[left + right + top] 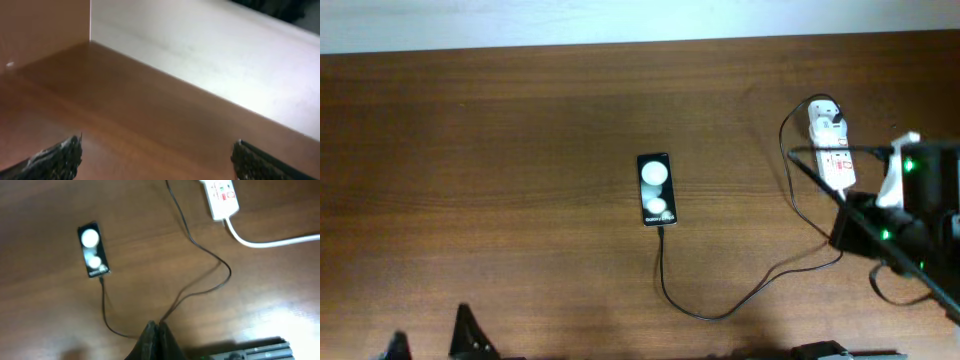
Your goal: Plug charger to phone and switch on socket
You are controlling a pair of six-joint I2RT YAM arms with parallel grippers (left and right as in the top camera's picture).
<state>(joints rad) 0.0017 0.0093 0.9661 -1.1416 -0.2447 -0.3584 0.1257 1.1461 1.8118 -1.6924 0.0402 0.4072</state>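
The black phone (656, 188) lies flat mid-table, with two glare spots on its screen; it also shows in the right wrist view (93, 250). The thin black charger cable (720, 314) runs from the phone's near end in a loop to the white adapter (827, 118), which sits in the white socket strip (834, 158). In the right wrist view the cable (200, 255) meets the phone's bottom edge, and the socket strip (220, 195) shows red markings. My right gripper (157, 329) is shut and empty above the cable loop. My left gripper (157, 160) is open over bare wood.
The thick white cord (260, 242) leaves the strip's near end. My right arm (885, 225) hangs over the table's right side beside the strip. My left fingers (465, 332) sit at the front left edge. A pale wall (210, 50) borders the table.
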